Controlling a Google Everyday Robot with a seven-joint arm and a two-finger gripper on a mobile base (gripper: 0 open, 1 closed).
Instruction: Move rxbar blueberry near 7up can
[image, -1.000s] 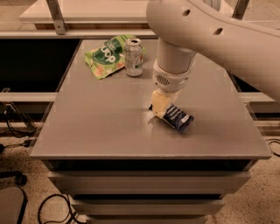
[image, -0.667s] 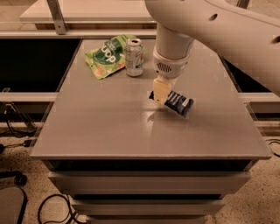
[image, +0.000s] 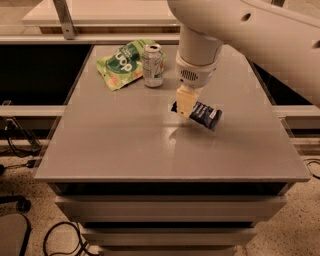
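Observation:
The rxbar blueberry (image: 205, 114), a dark navy wrapper with white text, hangs tilted in my gripper (image: 184, 105) a little above the grey table (image: 125, 150), right of centre. The gripper is shut on the bar's left end, and one pale finger (image: 185, 102) shows in front of it. The 7up can (image: 152, 65) stands upright at the back of the table, up and to the left of the gripper, with a gap between them.
A green snack bag (image: 124, 64) lies just left of the can, touching or nearly touching it. My large white arm (image: 240, 30) covers the table's back right. A shelf rail runs behind the table.
My gripper has lifted the bar off the table and carried it back, toward the can. The can and the green bag have not moved.

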